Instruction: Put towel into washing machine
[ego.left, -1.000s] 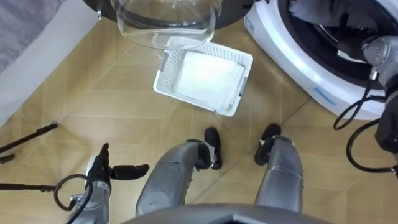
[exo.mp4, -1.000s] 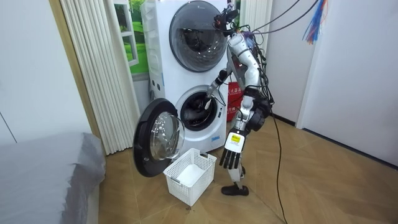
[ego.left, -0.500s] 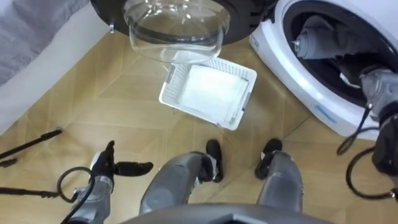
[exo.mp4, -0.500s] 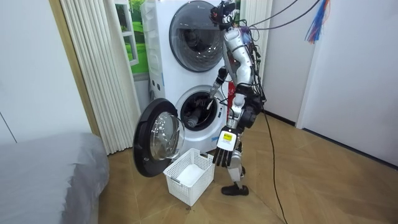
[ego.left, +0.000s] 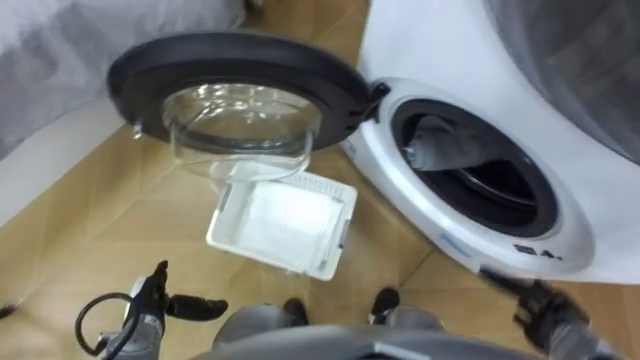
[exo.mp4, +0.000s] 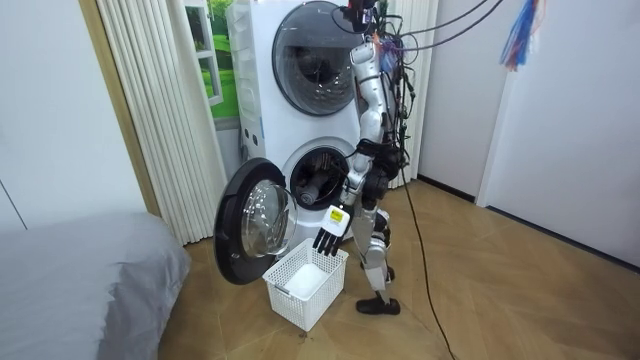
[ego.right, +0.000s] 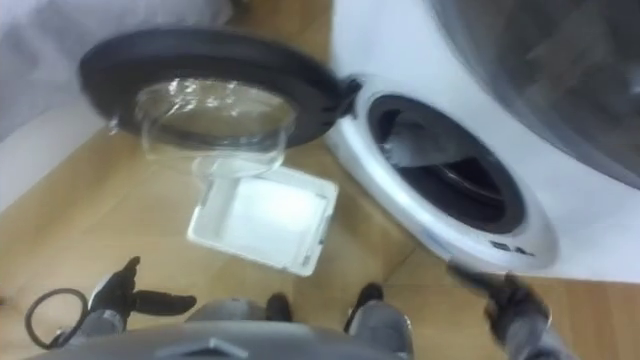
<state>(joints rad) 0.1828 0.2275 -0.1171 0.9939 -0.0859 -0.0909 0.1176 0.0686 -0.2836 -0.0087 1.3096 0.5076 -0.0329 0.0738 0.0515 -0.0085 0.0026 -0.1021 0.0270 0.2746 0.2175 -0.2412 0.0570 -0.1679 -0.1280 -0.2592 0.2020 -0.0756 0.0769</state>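
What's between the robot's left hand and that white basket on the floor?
Just bare wooden floor. In the left eye view nothing shows between the left hand and the white basket.

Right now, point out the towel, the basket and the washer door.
towel (ego.left: 445, 150), left eye view, grey fold inside the drum.
basket (ego.left: 270, 257), left eye view, near rim.
washer door (ego.left: 240, 120), left eye view, glass bowl of the open door.

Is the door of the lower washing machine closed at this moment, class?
No: the round door of the lower washing machine is swung wide open, leaving the drum opening uncovered.
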